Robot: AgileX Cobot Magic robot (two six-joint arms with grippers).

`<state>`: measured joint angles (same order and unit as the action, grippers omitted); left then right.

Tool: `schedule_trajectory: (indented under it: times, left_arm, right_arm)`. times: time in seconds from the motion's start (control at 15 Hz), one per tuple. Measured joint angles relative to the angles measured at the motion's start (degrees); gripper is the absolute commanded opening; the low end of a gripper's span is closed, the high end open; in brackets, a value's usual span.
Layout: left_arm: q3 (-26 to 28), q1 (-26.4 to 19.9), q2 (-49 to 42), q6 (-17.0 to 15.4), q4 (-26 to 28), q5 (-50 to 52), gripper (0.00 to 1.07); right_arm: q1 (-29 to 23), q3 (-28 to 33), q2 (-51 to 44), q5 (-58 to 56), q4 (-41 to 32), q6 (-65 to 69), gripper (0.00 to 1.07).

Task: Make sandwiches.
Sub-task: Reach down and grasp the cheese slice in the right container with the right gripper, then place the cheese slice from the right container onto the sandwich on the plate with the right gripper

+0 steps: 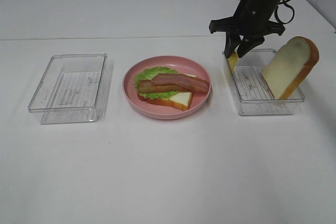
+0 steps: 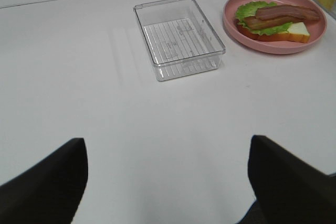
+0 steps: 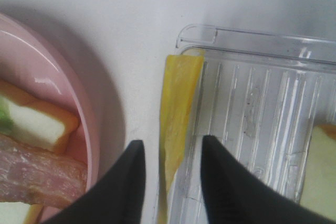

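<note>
High view: the half-built sandwich point(image 1: 168, 85) lies on the pink plate point(image 1: 168, 114), and the right claw point(image 1: 237, 52) dips at the tray point(image 1: 262, 108) edge.
Left wrist: the left claw point(image 2: 168, 182) hangs wide and empty.
Right wrist: the jaws straddle the upright cheese slice point(image 3: 181, 93), with narrow gaps on either side.
This looks like the cheese step; the next move is probably to pinch and lift.

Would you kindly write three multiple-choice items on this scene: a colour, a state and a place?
1. What colour is the plate? A blue; B pink; C white.
2. How does the bread slice in the right tray sit? A flat; B propped up, leaning; C folded.
3. Where is the cheese slice? A flat on the plate; B atop the bread slice; C on edge at the right tray's wall, between the jaws of the right gripper.
Answers: B, its rim is pink; B, it leans over the tray's wall; C, the right wrist view shows it there.
</note>
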<state>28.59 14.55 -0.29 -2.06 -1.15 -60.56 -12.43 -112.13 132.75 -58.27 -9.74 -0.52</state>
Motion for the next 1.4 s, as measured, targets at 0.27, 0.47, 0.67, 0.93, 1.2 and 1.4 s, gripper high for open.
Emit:
schedule_trajectory:
  times: [0.27, 0.47, 0.67, 0.93, 1.2, 1.4]
  left_arm:
    - [0.00, 0.00, 0.00, 0.00, 0.00, 0.00, 0.79]
    - [0.00, 0.00, 0.00, 0.00, 0.00, 0.00, 0.79]
    - [0.00, 0.00, 0.00, 0.00, 0.00, 0.00, 0.79]
    - [0.00, 0.00, 0.00, 0.00, 0.00, 0.00, 0.79]
    - [0.00, 0.00, 0.00, 0.00, 0.00, 0.00, 0.79]
    - [0.00, 0.00, 0.00, 0.00, 0.00, 0.00, 0.79]
  right_arm:
    - [0.00, -0.23, 0.00, -1.03, 0.40, 0.00, 0.00]
    - [0.00, -2.98, -0.74, -4.13, 0.57, 0.00, 0.00]
    - [0.00, -3.84, -4.07, -4.76, -2.75, -0.97, 0.00]
    - [-0.40, -4.01, -6.82, -7.62, -28.02, -13.24, 0.00]
    - [-5.27, -4.01, -3.50, -9.45, -34.61, -16.50, 0.00]
    - [-10.08, -4.01, 1.32, -10.03, -36.96, -16.56, 0.00]
